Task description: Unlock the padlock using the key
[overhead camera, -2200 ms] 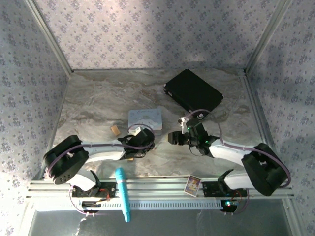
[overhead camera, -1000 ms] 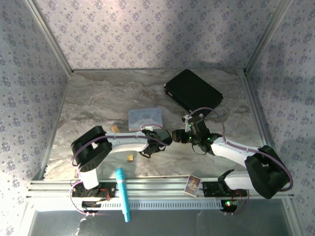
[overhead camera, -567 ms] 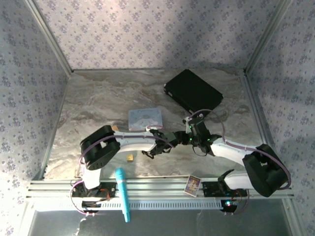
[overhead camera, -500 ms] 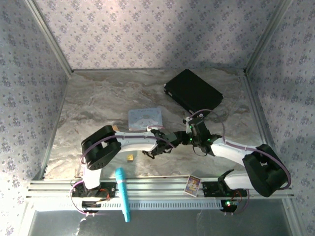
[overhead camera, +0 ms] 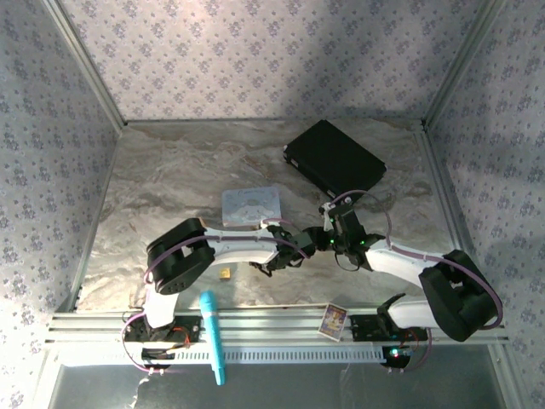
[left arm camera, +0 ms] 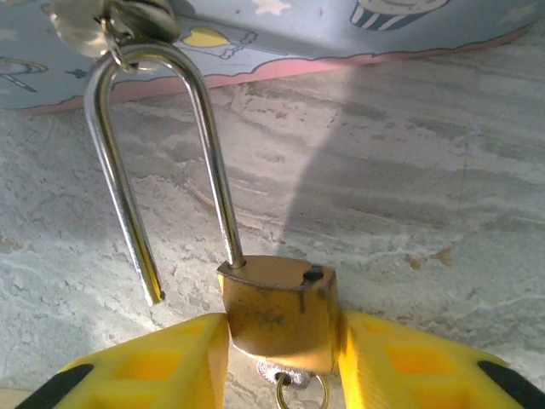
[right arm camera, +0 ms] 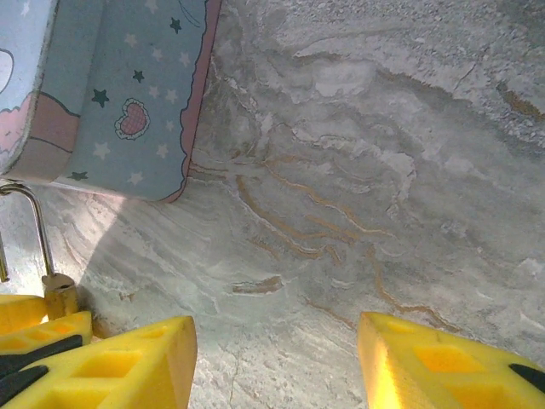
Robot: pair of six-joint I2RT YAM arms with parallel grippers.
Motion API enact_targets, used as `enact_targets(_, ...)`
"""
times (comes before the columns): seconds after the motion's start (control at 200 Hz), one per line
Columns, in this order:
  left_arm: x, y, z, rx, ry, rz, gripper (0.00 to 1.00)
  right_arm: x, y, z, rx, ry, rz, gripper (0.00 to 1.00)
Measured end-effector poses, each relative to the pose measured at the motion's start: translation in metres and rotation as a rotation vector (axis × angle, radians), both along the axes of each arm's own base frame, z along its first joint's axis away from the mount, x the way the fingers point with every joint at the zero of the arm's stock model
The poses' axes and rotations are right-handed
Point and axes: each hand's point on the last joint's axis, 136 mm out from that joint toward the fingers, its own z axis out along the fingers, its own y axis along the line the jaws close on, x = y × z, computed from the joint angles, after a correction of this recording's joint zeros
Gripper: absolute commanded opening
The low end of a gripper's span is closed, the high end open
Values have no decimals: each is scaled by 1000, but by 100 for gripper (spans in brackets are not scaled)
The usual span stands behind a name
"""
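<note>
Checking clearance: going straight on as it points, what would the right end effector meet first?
The right end effector would probably meet bare marble table; the pastel tin lies left of its line. Depth unclear.

The left arm is lying stretched to the right, its elbow folded back near its base. The left gripper is sitting just on the near side of the tin box, off its right corner. Its yellow fingers are flanking the padlock body and seem to be pressing both sides, though the contact is hard to judge. The right arm is lying stretched to the left, and the right gripper is facing the left one nose to nose by that same corner, its fingers standing wide apart above the surface.
</note>
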Motion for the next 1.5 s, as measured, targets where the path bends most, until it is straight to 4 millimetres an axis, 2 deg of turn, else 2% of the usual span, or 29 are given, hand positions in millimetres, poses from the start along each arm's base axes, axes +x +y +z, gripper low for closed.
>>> enact_targets(0.015,0,0,1,4,-1,-7,57,0,0,0,0,1,-1,59)
enact_targets(0.03,0,1,1,0,-5,-1,61,0,0,0,0,1,0,67)
enact_targets(0.06,1,1,2,0,-9,-5,69,-1,0,-1,2,4,-4,94)
enact_targets(0.065,1,2,2,-3,-10,-3,70,-1,0,-1,0,1,0,97)
enact_targets(0.1,0,3,4,-10,-14,-7,76,-1,-1,-2,4,7,-8,99)
enact_targets(0.215,0,5,19,-75,-45,-26,100,-4,-2,-1,9,14,-10,99)
enact_targets(0.485,3,14,97,-400,-216,-26,100,-6,0,7,20,5,-2,99)
enact_targets(0.62,10,39,115,-539,-254,21,100,-15,17,10,-8,12,49,99)
enact_targets(0.755,18,79,119,-588,-291,106,100,-25,50,19,-68,-13,105,96)
enact_targets(0.875,18,104,121,-636,-308,159,100,-29,81,24,-118,-24,125,94)
enact_targets(1.064,12,136,108,-692,-299,236,100,-37,115,9,-205,-13,140,83)
enact_targets(1.169,7,144,103,-717,-293,252,100,-38,126,-3,-247,-1,146,76)
enact_targets(1.274,3,145,100,-738,-286,250,100,-36,129,-12,-280,7,134,70)
enact_targets(1.499,-2,146,88,-735,-254,251,100,-32,131,-21,-316,13,124,67)
